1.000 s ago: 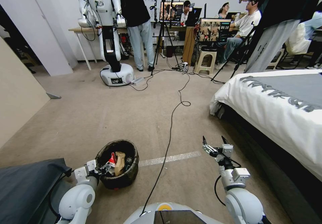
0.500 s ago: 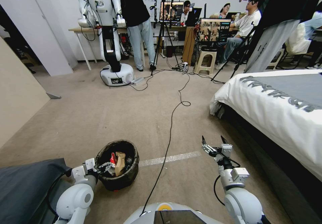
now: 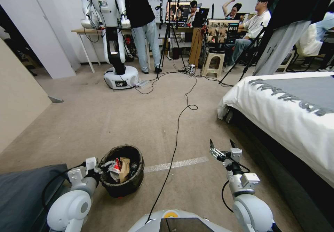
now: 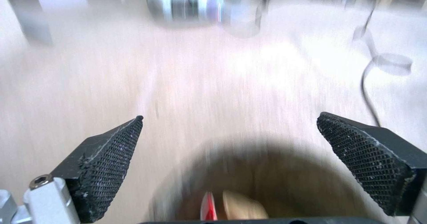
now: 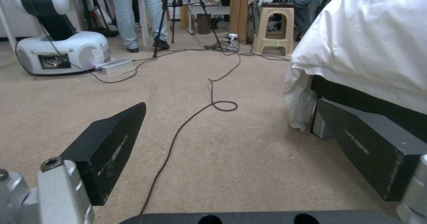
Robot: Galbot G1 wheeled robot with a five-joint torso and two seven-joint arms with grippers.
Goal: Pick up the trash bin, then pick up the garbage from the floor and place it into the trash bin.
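The small round trash bin (image 3: 121, 171), lined with a dark brown-black bag folded over its rim, stands on the plain beige-tan carpet floor (image 3: 114, 120) low in the head view, on the robot's left. Inside it lie pieces of garbage: a red-and-white packet (image 3: 116, 164), a folded brown paper bag (image 3: 124, 169) and something pale beside them. The left gripper (image 3: 106, 165) sits at the bin's near-left rim, its tips reaching just over the edge. In the left wrist view its two black textured fingers (image 4: 106, 164) stand wide apart with nothing between them, the bin's dark mouth (image 4: 262, 177) below and ahead; that picture is smeared, so whether a tip touches the bag cannot be told.

The right gripper (image 3: 222, 145) hangs above bare carpet to the right of the bin, well apart from it, its fingers (image 5: 111, 147) spread wide and holding nothing.

A thin black cable (image 3: 174, 145) runs across the floor between the two grippers, passing just right of the bin and over a pale strip of tape (image 3: 177, 164). On the right, the edge of a bed with a white cover (image 3: 278, 113) closes off that side. A dark grey cushion-like mass (image 3: 28, 190) lies at the lower left, near the left arm. Ahead of the bin the carpet is open as far as the round base of a white robot (image 3: 121, 77).
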